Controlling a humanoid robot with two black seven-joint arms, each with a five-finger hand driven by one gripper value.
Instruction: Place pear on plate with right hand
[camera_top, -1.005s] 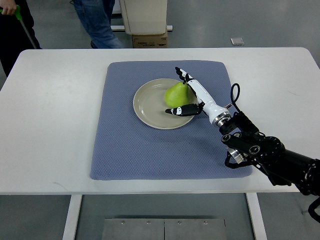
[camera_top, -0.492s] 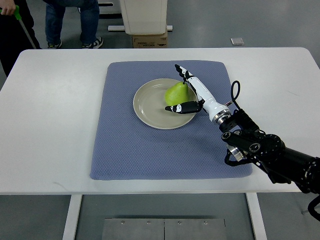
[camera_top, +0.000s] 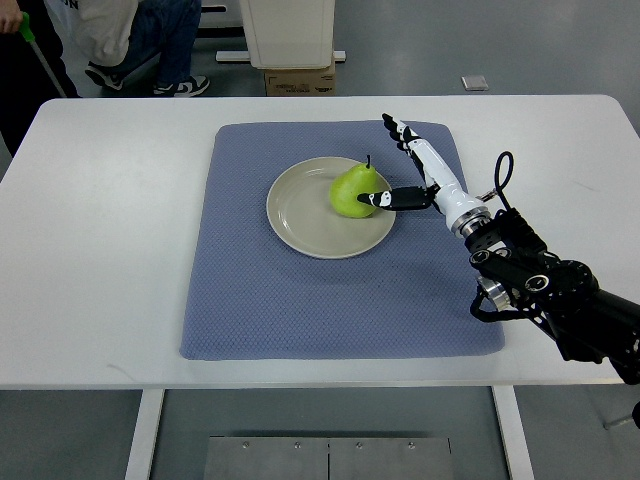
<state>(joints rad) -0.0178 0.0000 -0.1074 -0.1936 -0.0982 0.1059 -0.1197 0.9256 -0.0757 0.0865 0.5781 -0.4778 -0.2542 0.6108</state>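
A green pear (camera_top: 352, 190) stands upright on the right part of the beige plate (camera_top: 300, 210), stem up. My right hand (camera_top: 381, 163) is just right of the pear, its arm coming in from the lower right. The fingers (camera_top: 398, 130) are stretched out and point away from me, apart from the fruit. The black thumb tip (camera_top: 372, 199) lies against or very near the pear's right side. The hand is open and holds nothing. The left arm does not show.
The plate lies on a blue-grey mat (camera_top: 250, 300) on the white table (camera_top: 100, 250). Beyond the far edge are a cardboard box (camera_top: 298, 80), a white cabinet (camera_top: 290, 30) and a person's legs (camera_top: 140, 50) at the back left.
My right hand has let go of the pear and drawn back to the right; the fingers have come off the fruit. The pear stays on the plate. The person at the back has moved.
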